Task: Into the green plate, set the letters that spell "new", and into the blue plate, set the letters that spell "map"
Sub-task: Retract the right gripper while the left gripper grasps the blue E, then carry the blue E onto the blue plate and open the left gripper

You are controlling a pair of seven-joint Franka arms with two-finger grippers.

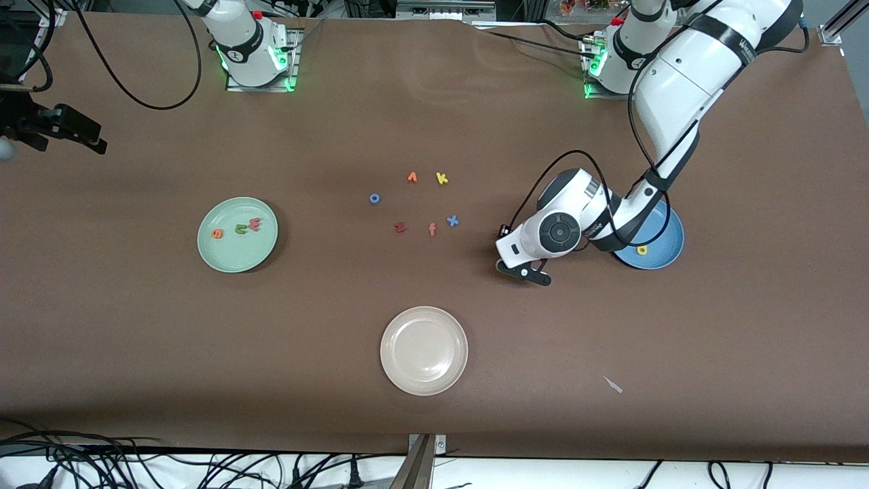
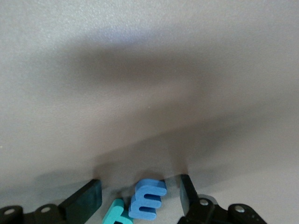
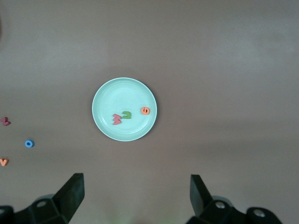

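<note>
"New" was done: orange e (image 1: 217, 233), green n (image 1: 240, 229) and salmon-red w (image 1: 254, 223), all foam, lay in the pale mint-green plate (image 1: 224, 259). The medium-blue plate (image 1: 669, 251) held only the yellow foam letter (image 1: 641, 250). The left gripper (image 2: 140, 198) was low at the table beside that plate, jaws apart around the periwinkle-blue foam m (image 2: 147, 198) and the teal foam letter (image 2: 114, 213), not clamped. The right gripper (image 3: 135, 193) waited spread and empty above the green plate.

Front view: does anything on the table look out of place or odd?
A small pale scrap lies on the table, nearer the front camera than the blue plate; it is no letter. Under the left tool, the blue m and a teal letter touch, both between its open jaws. The right tool waits open.
</note>
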